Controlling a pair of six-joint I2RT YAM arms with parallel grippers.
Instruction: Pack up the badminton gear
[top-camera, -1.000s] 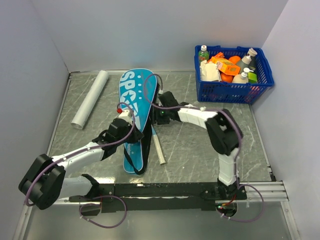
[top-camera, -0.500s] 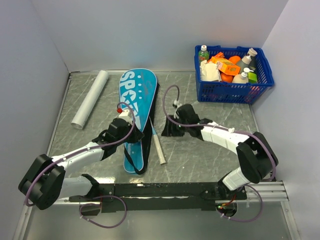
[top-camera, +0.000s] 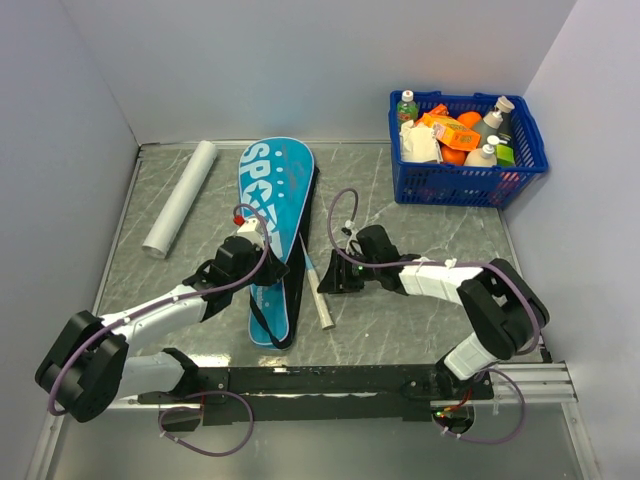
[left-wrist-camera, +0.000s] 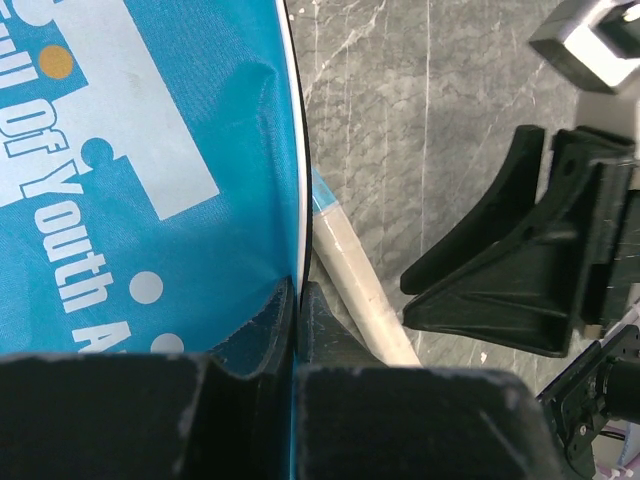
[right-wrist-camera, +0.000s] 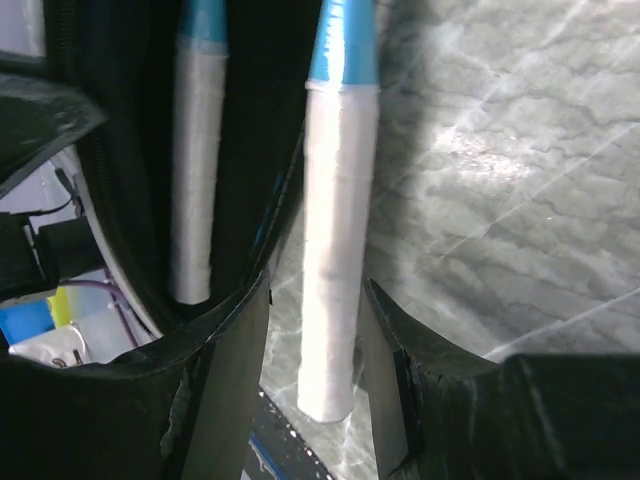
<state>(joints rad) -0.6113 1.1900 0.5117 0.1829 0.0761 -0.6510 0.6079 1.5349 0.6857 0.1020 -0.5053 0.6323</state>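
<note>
The teal bag (top-camera: 268, 215) lettered SPORT lies lengthwise in the middle of the table. My left gripper (top-camera: 258, 262) is shut on the white-piped edge of its flap (left-wrist-camera: 296, 230), jaws pressed together on the fabric (left-wrist-camera: 298, 300). One racket's white handle (right-wrist-camera: 192, 190) lies inside the bag's dark opening. A second white handle (right-wrist-camera: 335, 250) with a light-blue shaft lies just outside the bag on the table (top-camera: 320, 296). My right gripper (right-wrist-camera: 317, 290) is open, one finger on each side of this outer handle near its butt end.
A blue basket (top-camera: 520, 165) filled with bottles and packets stands at the back right. A white rolled tube (top-camera: 180, 198) lies at the back left. The right gripper's black fingers (left-wrist-camera: 500, 280) show close beside the bag in the left wrist view.
The right gripper has left the bag's right edge and come nearer, over the outer racket handle. The left gripper has kept its hold and not moved.
</note>
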